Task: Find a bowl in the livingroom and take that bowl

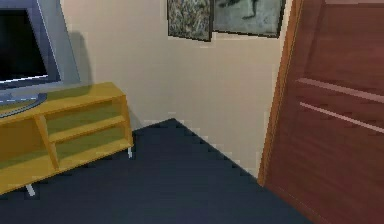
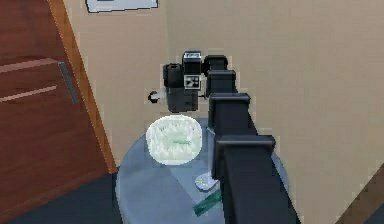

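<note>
Arm side view: dark arm (image 2: 240,150) rises from the bottom edge, right of centre, to mid-frame. 2 white marker squares (image 2: 203,63) sit at its far end. The gripper (image 2: 156,97) is left of them, upper centre, against the cream wall (image 2: 300,60).

Cannot tell whether the gripper holds anything or is in contact with anything.

The bowl (image 2: 175,140), pale green-white, sits on a round blue-grey table (image 2: 140,185), centre frame, directly below the gripper. 2 small items (image 2: 207,190), 1 pale and 1 green, lie on the table by the arm's left edge, too small to name. Wooden door (image 2: 35,120) at left.

Forward view: TV (image 1: 30,45) upper left on a yellow stand (image 1: 70,130). 2 pictures (image 1: 215,15) at top centre. Dark floor (image 1: 180,180) across the bottom.
</note>
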